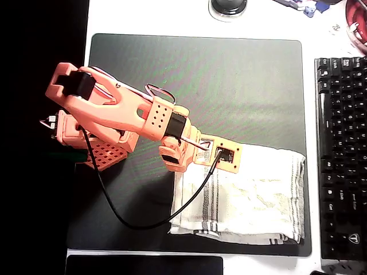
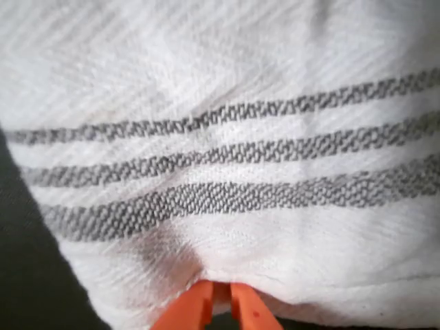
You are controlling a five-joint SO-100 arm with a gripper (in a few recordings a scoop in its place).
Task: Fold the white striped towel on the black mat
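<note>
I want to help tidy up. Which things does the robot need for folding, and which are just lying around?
For the job:
towel
black mat
gripper, pinching the towel's edge

Just lying around:
keyboard
round black thing at the top
red thing in the corner

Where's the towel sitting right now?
In the overhead view the towel lies on the mat's lower right corner, beside the keyboard, with the gripper at its upper left corner.

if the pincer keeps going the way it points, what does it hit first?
The white striped towel: the wrist view puts the pincer tips right at its hem, apparently already touching. Past the cloth lies the black mat. Depth is uncertain.
</note>
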